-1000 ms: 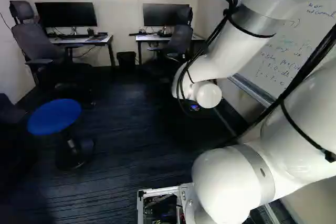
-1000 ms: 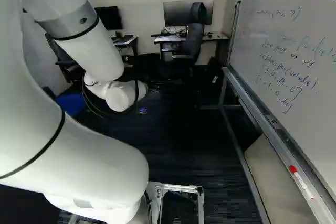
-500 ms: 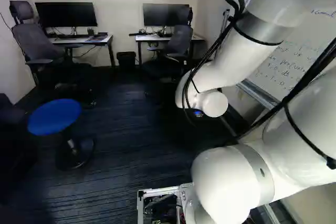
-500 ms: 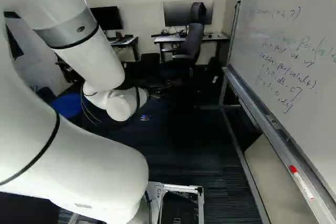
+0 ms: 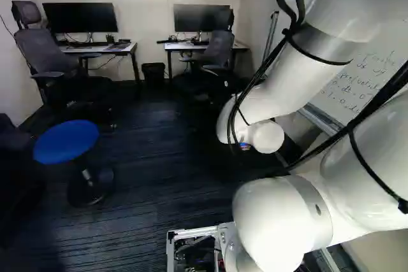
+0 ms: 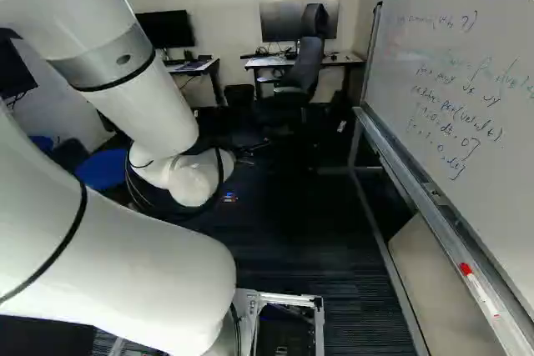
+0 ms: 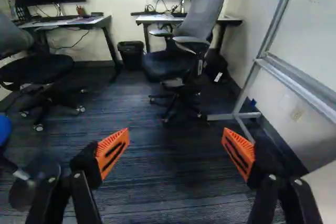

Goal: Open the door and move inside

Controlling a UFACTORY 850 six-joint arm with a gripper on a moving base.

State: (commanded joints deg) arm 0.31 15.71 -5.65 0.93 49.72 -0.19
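No door shows in any of these views. In the right base view the gripper is mostly hidden behind the white wrist, with only a small coloured part showing beside it, low over the dark floor. From the wrist camera, the gripper stands open, its orange pads wide apart. Nothing is between them but the dark carpet beyond.
Ahead stand office chairs, desks with monitors, and a bin. A blue stool is at the left of the left base view. The whiteboard and its metal frame run along the right.
The arm's wrist has come lower, shifting slightly right in the left base view, and its upper links have swung a little. The base has stayed where it was.
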